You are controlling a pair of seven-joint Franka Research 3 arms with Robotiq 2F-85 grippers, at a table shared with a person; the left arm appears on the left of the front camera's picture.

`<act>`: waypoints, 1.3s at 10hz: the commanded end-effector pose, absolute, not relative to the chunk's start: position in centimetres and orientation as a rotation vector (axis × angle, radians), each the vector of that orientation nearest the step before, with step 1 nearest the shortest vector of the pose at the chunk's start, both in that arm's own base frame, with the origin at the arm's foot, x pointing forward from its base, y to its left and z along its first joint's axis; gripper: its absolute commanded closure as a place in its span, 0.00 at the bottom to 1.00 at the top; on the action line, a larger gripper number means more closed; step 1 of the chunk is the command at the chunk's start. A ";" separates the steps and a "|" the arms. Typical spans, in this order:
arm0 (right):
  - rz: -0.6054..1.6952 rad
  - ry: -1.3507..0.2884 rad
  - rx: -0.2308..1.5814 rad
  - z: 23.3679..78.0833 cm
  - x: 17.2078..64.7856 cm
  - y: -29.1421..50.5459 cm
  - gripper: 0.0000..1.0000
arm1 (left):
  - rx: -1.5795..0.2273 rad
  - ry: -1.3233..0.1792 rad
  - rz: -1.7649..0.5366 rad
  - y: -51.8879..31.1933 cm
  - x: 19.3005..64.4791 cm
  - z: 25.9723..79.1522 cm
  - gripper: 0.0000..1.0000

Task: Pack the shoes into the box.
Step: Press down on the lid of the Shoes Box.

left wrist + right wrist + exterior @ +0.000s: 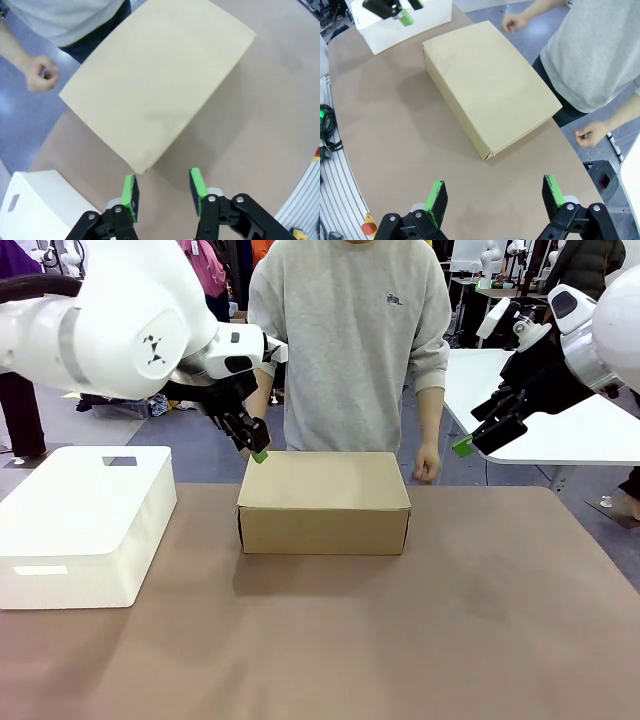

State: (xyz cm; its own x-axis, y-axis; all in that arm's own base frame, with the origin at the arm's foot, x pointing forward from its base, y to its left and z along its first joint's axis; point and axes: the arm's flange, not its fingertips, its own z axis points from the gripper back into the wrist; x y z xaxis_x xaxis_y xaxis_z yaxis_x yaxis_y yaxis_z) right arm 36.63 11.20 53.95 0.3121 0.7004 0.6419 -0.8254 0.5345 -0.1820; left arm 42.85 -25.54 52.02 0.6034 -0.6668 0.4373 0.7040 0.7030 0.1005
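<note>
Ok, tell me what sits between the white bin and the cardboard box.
Nothing: in the front view just bare brown table separates the white bin from the closed box.

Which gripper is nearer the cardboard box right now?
Left. The left gripper hovers just above the cardboard box's far-left corner; the right gripper hangs off beyond its right end.

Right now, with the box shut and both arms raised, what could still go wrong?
1. The left gripper, jaws apart and empty, hangs just above the box's far left corner; dropping could dent or nudge the lid.
2. The person's hand hangs by the far right corner, near the open right gripper; a sweep there might clip it.
3. The lid looks merely resting shut and might spring up.
</note>
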 end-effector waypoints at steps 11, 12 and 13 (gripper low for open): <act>1.000 -0.734 0.196 54.4 36.9 11.4 0.00 | -0.128 -0.569 -0.882 -19.5 37.3 52.1 0.00; 1.000 -0.734 0.196 54.4 36.9 11.4 0.00 | -0.128 -0.569 -0.882 -19.5 37.3 52.1 0.00; 1.000 -0.734 0.196 54.4 36.9 11.4 0.00 | -0.128 -0.569 -0.882 -19.5 37.3 52.1 0.00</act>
